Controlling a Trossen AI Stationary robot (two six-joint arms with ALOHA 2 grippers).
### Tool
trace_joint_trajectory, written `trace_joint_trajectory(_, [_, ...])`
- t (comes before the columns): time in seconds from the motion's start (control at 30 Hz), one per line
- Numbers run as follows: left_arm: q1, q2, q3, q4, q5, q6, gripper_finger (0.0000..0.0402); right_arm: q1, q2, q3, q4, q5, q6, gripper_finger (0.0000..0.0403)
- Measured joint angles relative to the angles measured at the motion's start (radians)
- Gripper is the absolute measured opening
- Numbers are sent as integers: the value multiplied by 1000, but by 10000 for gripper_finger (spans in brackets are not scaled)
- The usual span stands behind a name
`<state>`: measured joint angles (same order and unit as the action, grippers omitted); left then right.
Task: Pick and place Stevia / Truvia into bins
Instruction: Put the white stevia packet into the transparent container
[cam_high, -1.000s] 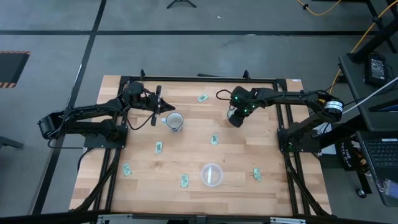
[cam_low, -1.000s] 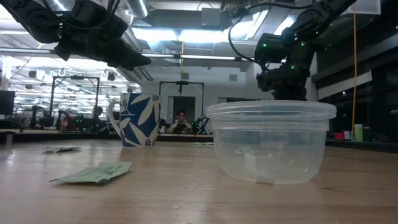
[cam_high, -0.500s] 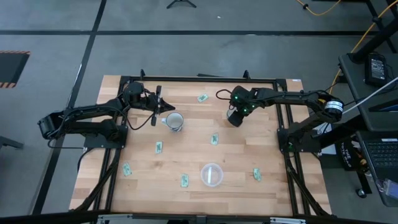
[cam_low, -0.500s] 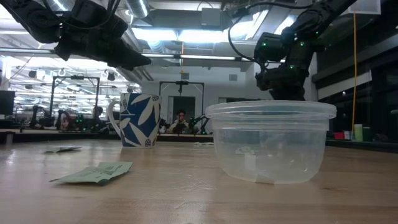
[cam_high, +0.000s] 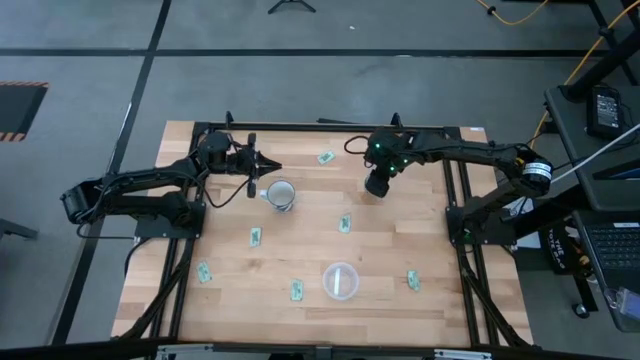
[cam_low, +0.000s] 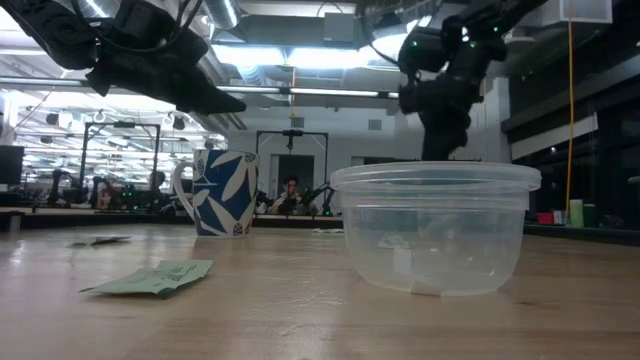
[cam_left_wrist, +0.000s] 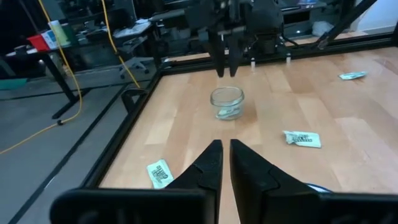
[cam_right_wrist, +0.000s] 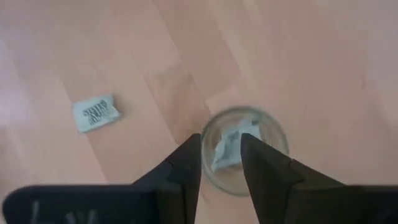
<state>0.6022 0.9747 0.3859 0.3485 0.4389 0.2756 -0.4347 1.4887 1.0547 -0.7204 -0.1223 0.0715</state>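
Observation:
My right gripper (cam_high: 377, 188) hangs open just above the small glass cup (cam_right_wrist: 268, 138), and a green-and-white Stevia sachet (cam_right_wrist: 229, 148) lies inside that cup (cam_left_wrist: 227, 103). My left gripper (cam_high: 272, 166) hovers beside a blue-and-white mug (cam_high: 282, 194), its fingers (cam_left_wrist: 208, 163) barely apart with nothing between them. Several more sachets lie flat on the table, among them one at the back (cam_high: 325, 157), one mid-table (cam_high: 345, 224) and one left of centre (cam_high: 255, 237). The wide round clear container (cam_high: 340, 267) stands near the front edge.
The mug (cam_low: 222, 192) stands upright close below the left arm. More sachets lie near the front, at the left (cam_high: 204, 272), beside the container (cam_high: 297, 290) and at the right (cam_high: 413, 281). A black frame rims the wooden table (cam_high: 300, 250).
The right gripper has opened, risen and shifted toward the back of the table. The left gripper has swung slightly toward the back and parted its fingers a little.

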Motion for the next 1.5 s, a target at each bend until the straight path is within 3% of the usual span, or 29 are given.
trace_joint_trajectory(0.17, [0, 0, 0, -3, 0, 0, 40, 11, 0, 48, 16, 6, -65, 100])
trace_joint_trajectory(0.4, [-5, 0, 0, -86, 0, 0, 73, 70, -1, 11, 63, 129, -176, 9])
trace_joint_trajectory(0.6, [-116, 0, 0, -97, -19, -13, 98, 92, -81, -65, 200, 155, -209, 9])
trace_joint_trajectory(0.83, [-361, -3, 2, -150, -434, -11, 100, 92, -257, -299, 482, 155, -233, 10])
trace_joint_trajectory(0.93, [-457, -15, 39, -232, -565, -48, 100, 92, -326, -378, 573, 155, -241, 8])
trace_joint_trajectory(1.2, [-740, 2, 207, -519, -826, -304, 100, 92, -438, -495, 708, 155, -287, 9])
trace_joint_trajectory(1.33, [-890, 39, 296, -675, -1019, -389, 100, 92, -444, -518, 742, 155, -290, 16])
trace_joint_trajectory(1.4, [-951, 65, 335, -753, -1105, -488, 100, 92, -444, -519, 744, 155, -290, 17])
trace_joint_trajectory(1.5, [-1016, 104, 374, -844, -1158, -653, 100, 92, -444, -519, 746, 153, -287, 13])
